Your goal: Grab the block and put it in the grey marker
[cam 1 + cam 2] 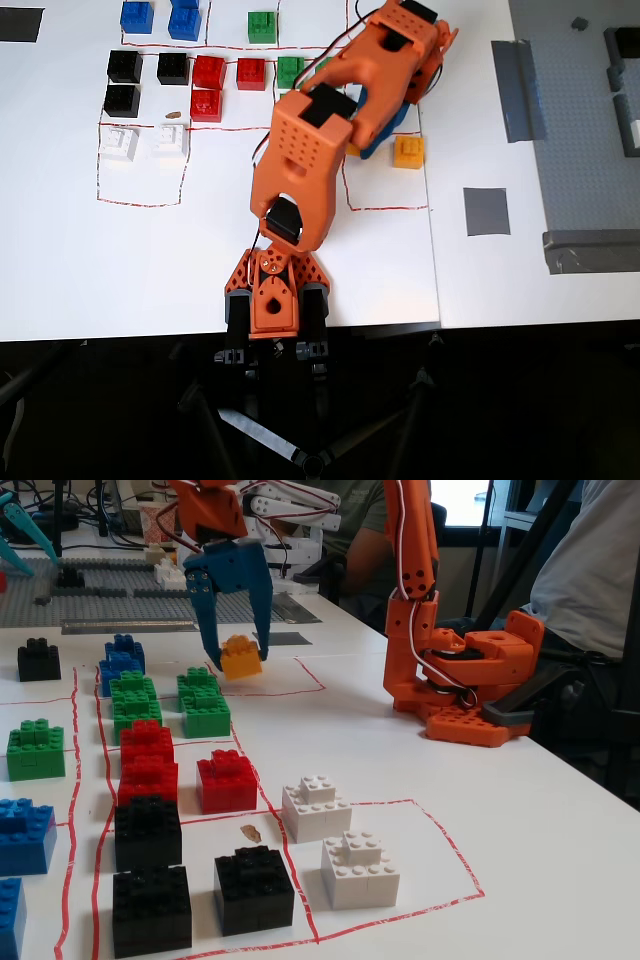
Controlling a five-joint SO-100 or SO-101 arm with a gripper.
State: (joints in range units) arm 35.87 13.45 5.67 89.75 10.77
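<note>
We see a white table point(520, 280) carrying an orange arm point(310, 160) whose base sits at the six o'clock side of the overhead view and whose links reach up toward one o'clock. In the fixed view the same arm point(420, 600) rises from its base at three o'clock, with its head ending near eleven o'clock. At the far three o'clock edge of the overhead view lies a large grey studded plate point(580, 120), with light-grey tape strips point(515, 90) along its border. Rows of blue, green, red, black and white bricks point(150, 770) fill red-lined boxes across the nine o'clock half of the fixed view. The grey marker point(486, 211), a flat dark square, lies bare at about three o'clock from the arm's middle in the overhead view, well apart from the bricks. The gripper point(238, 652) has its blue fingers point(262, 600) drawn narrow around the block point(241, 658), which hangs tilted and clear of the table in the fixed view. From above, this held block is mostly hidden under the arm. A second orange-yellow brick point(407, 151) sits on the table just beside the arm's head, at its four o'clock in the overhead view.
</note>
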